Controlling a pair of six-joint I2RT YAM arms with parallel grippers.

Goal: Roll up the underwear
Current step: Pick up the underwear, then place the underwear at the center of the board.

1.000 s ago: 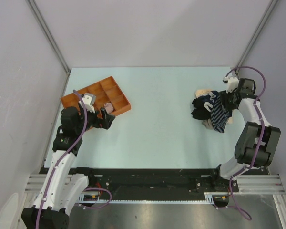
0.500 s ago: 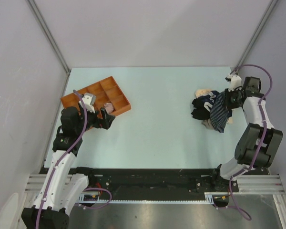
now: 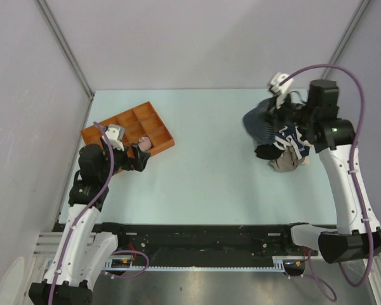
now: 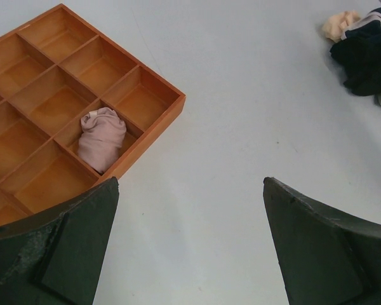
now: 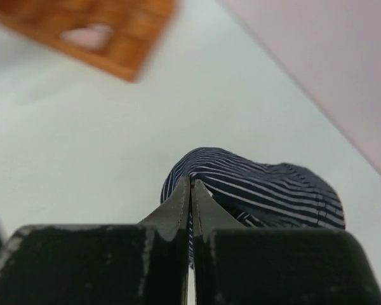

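Navy-striped underwear (image 3: 261, 121) hangs above the table (image 3: 209, 184) off my right arm, just beside the dark pile (image 3: 280, 155). I judge it was singled out so it can be spread and rolled. From the left wrist, the left gripper (image 4: 187, 184) stands wide open and empty by the orange tray (image 4: 153, 121), where one pink roll (image 4: 101, 138) fills a compartment. From the right wrist, the right gripper (image 5: 190, 187) is pinched tight on the striped cloth. Count — one held, one rolled; the pile's number I cannot tell.
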